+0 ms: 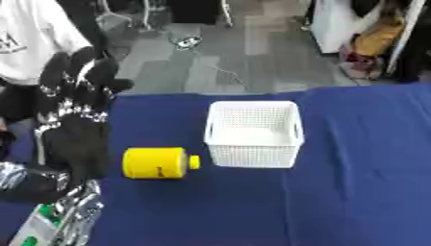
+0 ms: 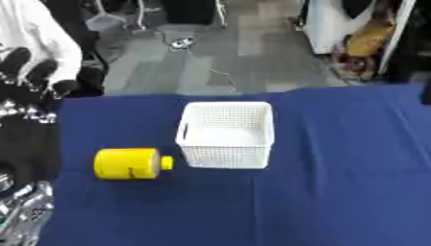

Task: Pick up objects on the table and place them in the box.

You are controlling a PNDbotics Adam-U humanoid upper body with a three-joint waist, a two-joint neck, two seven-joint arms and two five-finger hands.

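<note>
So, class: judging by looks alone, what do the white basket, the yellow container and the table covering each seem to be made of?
White basket: likely moulded plastic, matte, with perforated lattice walls.
Yellow container: probably plastic, smooth with a slight sheen, uniform colour.
Table covering: looks like blue cloth, matte, with soft creases.

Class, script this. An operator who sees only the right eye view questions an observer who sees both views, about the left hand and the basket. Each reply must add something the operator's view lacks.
Operator: My view cuts off the left hand at the edge. Is it holding anything?
Observer: No. The left eye view shows the whole hand, fingers up, holding nothing, left of the bottle and apart from it.
Operator: I see a slot in the basket's left wall. Is there one on the right?
Observer: Yes, the right wall has a slot too.
</note>
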